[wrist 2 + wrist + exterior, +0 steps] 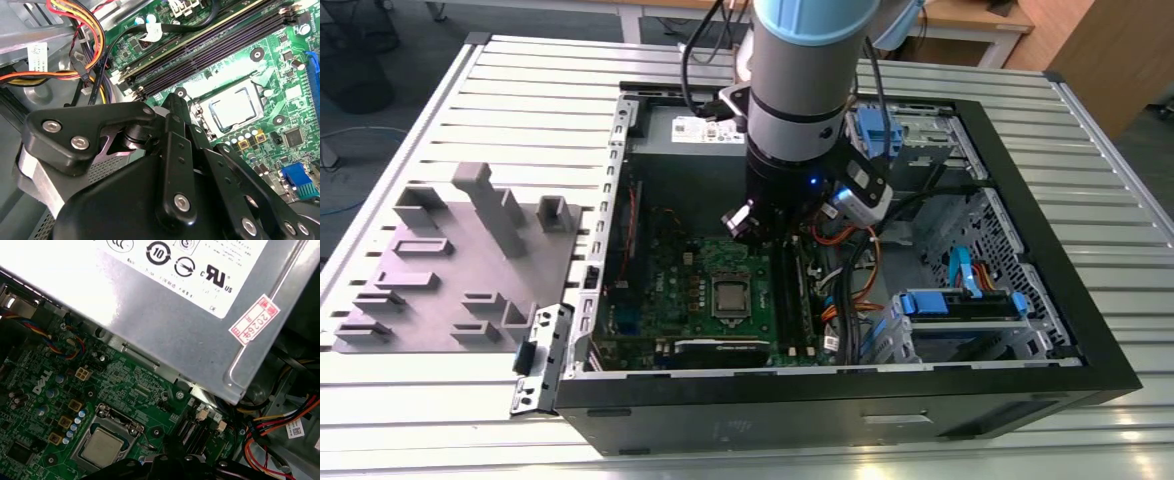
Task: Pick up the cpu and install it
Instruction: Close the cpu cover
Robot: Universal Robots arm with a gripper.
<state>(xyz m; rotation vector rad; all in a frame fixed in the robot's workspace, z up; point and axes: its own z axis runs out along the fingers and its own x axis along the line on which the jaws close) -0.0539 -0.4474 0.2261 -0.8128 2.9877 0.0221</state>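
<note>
Robot arm [794, 110] reaches straight down into the open computer case [1014, 300]; its hand [767, 225], closed and empty, hangs above the socketed cpu [731, 294].

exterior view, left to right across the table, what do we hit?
Grey fixture tray → motherboard → cpu in its socket → memory sticks → blue drive caddy → right wall of the computer case.

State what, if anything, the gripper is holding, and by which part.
Nothing: the gripper is shut and empty. The cpu lies in its socket on the motherboard, apart from it.
</note>
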